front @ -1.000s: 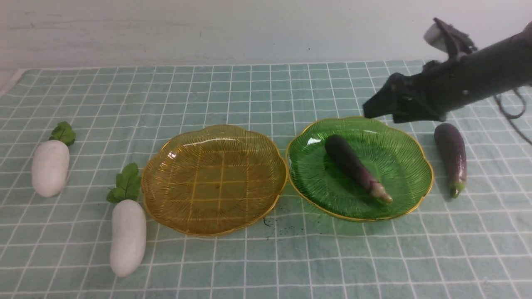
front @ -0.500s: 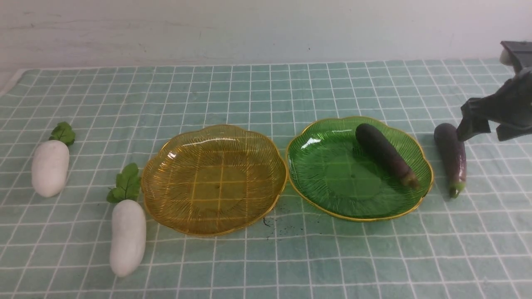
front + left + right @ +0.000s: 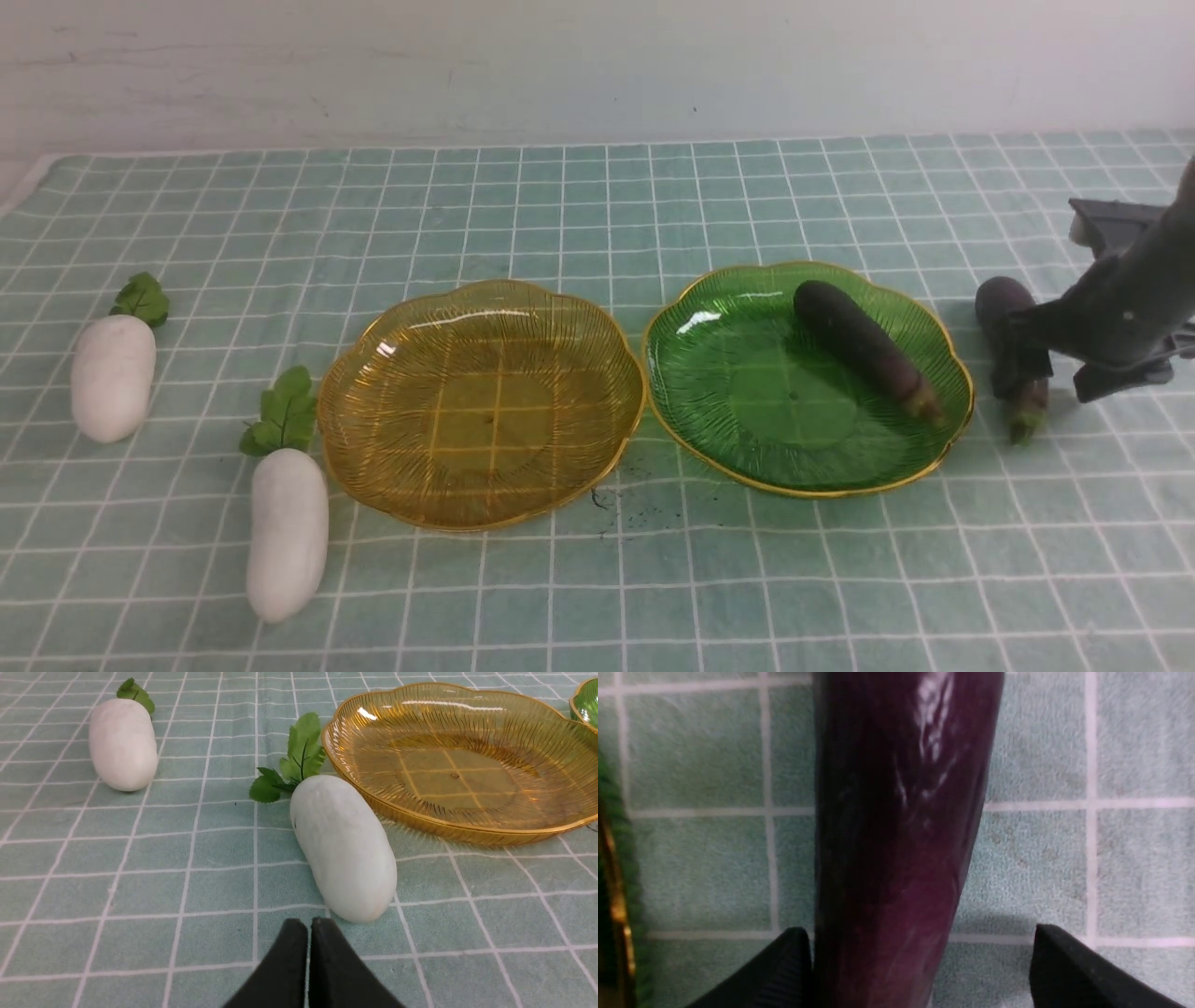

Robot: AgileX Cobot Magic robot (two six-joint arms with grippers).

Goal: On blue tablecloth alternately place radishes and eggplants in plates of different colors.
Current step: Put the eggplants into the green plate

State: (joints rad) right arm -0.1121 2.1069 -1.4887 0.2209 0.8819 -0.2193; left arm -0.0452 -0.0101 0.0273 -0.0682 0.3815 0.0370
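**Step in hand:** pickup of the second eggplant (image 3: 1004, 299), which lies on the blue tablecloth (image 3: 597, 205) just right of the green plate (image 3: 738, 411). The right gripper (image 3: 1060, 378) straddles it, jaws spread and grasping nothing. The next move likely calls for closing, then lifting. The left gripper (image 3: 308, 933) is clenched empty near a radish (image 3: 343, 849). A second earlier the right gripper hung over the plate's far rim, and the first eggplant (image 3: 864, 350) lay nearer the plate's middle.

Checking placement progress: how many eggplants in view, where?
2. One eggplant lies in the green plate; the other eggplant lies on the tablecloth right of it, straddled by the open right gripper.
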